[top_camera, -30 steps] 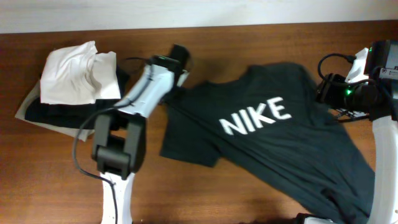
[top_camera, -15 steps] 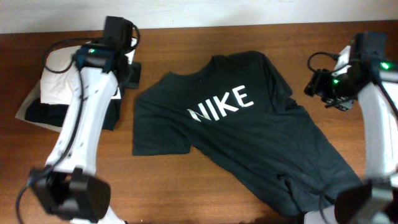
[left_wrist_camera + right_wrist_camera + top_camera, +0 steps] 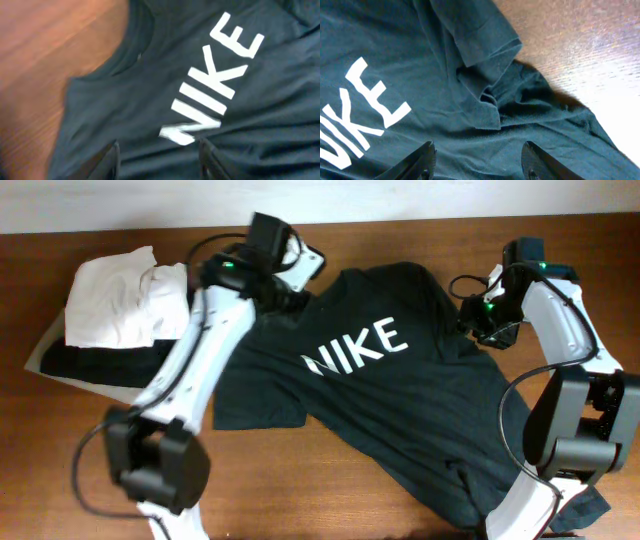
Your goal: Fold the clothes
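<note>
The clothes, a very dark teal T-shirt (image 3: 400, 400) with white NIKE lettering (image 3: 356, 347), lie spread face up and crooked across the table. My left gripper (image 3: 298, 285) hovers over the shirt's collar and left shoulder. In the left wrist view the left gripper (image 3: 160, 160) is open above the lettering (image 3: 215, 85), with nothing between its fingers (image 3: 113, 159). My right gripper (image 3: 472, 320) is over the right sleeve. In the right wrist view the right gripper (image 3: 479, 161) is open just above the fabric, below the sleeve (image 3: 480, 55), which is folded back on itself.
A folded white garment (image 3: 115, 300) tops a pile with dark cloth (image 3: 95, 362) and a beige cloth (image 3: 40, 345) at the left. Bare wooden table (image 3: 330, 480) shows in front of the shirt. The shirt's hem hangs near the front right edge.
The shirt shifted left, then stayed put. My left arm swung to the pile at the left, then back to the collar, and its jaws opened. The right gripper moved left onto the sleeve.
</note>
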You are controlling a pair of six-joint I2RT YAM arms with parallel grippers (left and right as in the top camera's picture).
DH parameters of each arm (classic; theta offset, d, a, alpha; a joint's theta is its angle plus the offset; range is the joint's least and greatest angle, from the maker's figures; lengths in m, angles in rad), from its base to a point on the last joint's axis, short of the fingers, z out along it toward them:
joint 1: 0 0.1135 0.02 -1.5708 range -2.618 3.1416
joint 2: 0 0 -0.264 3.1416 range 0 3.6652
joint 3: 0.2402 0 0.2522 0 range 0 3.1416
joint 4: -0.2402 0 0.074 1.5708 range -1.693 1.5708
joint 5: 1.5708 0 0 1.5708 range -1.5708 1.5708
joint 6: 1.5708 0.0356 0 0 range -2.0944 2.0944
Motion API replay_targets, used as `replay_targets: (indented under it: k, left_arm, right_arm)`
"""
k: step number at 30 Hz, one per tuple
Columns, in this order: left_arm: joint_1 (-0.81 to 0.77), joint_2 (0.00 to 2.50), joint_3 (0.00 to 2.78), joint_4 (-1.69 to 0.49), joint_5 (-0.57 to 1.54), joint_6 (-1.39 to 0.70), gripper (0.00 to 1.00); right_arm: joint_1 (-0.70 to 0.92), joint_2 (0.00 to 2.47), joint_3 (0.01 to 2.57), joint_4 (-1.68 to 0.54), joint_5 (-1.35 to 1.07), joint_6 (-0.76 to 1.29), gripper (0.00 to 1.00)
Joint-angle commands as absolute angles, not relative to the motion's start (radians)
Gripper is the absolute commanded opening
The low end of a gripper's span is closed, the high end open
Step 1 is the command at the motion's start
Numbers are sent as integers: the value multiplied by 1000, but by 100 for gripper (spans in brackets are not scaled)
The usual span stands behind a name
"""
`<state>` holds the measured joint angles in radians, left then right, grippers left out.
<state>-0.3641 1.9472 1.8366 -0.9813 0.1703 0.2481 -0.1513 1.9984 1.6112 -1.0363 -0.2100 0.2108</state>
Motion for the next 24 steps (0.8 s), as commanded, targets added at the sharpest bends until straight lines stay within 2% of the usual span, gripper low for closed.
replay_targets:
  k: [1, 5, 8, 9, 11, 14, 19, 24]
  left_arm:
    - [-397, 2107, 1845, -856, 196, 294, 52]
    - [-425, 2257, 1845, -672, 195, 309, 53]
    - [-429, 2334, 1845, -586, 194, 309, 47]
    - [-427, 2358, 1845, -567, 184, 309, 40]
    - [-420, 2378, 1845, -570, 133, 309, 21]
    - [-395, 2409, 1845, -605, 43, 309, 5]
    - [-257, 2452, 1845, -678, -95, 300, 0]
    - [-106, 2415, 1881, -726, -94, 274, 0]
  right_arm:
    - [-151, 1963, 1621, -1074, -241, 193, 59]
    - [-150, 1799, 1621, -1164, -244, 164, 62]
    - [-151, 1662, 1621, -1216, -243, 164, 64]
    - [-151, 1613, 1621, -1230, -239, 163, 65]
    - [-151, 1562, 1621, -1243, -231, 161, 66]
    - [-151, 1538, 1621, -1274, -224, 162, 68]
    - [-151, 1545, 1620, -1283, -219, 162, 69]
    - [-151, 1592, 1620, -1287, -138, 162, 73]
